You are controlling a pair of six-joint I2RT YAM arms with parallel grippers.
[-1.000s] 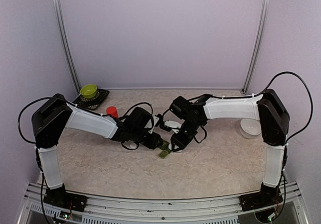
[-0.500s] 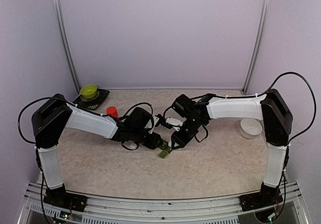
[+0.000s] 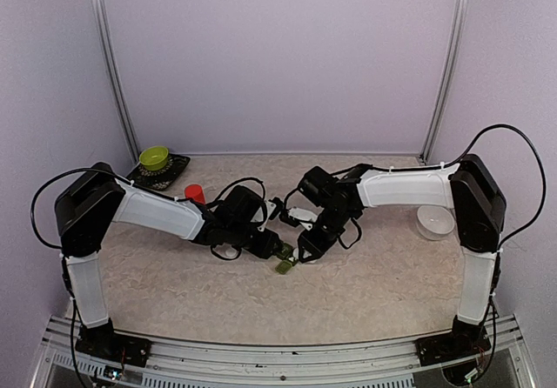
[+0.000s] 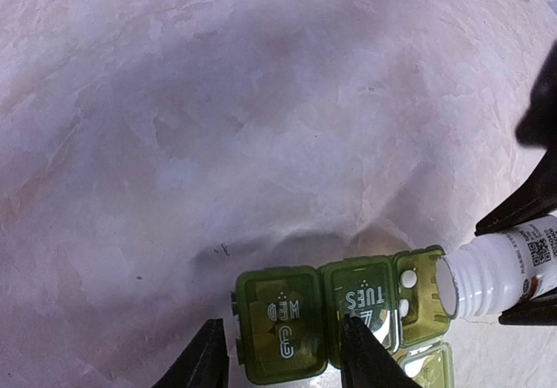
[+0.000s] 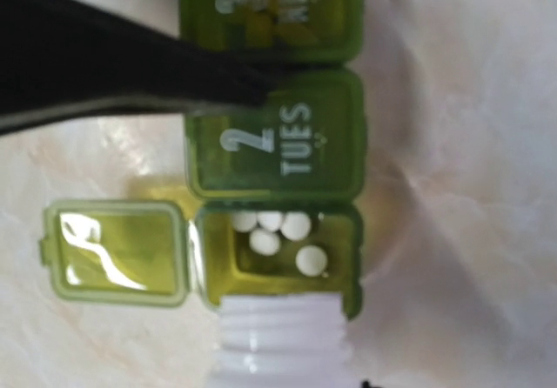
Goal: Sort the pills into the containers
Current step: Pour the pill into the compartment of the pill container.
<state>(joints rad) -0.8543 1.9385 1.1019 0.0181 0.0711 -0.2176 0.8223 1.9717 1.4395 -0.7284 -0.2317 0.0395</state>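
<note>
The containers, a green strip of three joined compartments, lie on the table at mid-front. My left gripper is closed around the WED compartment, and one of its fingers lies across the seam to the TUES lid. The third compartment's lid is flipped open, and several white round pills lie inside. My right gripper is shut on a small white bottle. The bottle is tipped on its side with its mouth at the open compartment's edge.
A red bottle stands behind the left arm. At the back left a green bowl sits on a dark tray. A white bowl is at the right, near the right arm's elbow.
The right wrist has stayed in place, with the bottle in it. The left arm and the strip have not moved.
</note>
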